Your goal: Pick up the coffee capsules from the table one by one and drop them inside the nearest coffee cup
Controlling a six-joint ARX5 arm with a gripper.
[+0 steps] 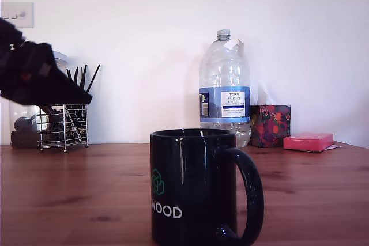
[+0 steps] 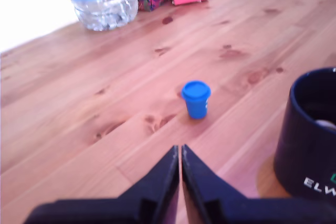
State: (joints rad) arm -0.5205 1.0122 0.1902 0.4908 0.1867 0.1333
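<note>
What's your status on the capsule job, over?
Gripper shut, empty, above the table. Blue capsule upright on the wood ahead of the fingers, apart from the black mug. Nothing in the way.

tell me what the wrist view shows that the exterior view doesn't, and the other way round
Only the wrist view shows a blue capsule standing rim-up on the table, apart from the mug, and the pincer with its jaws together and nothing between them. It also shows something pale inside the mug.

Only the exterior view shows a wire holder of dark utensils, a wall switch, and the mug's handle and green logo.

Both show the black mug, the water bottle, the patterned box, the pink box and the wooden tabletop.
</note>
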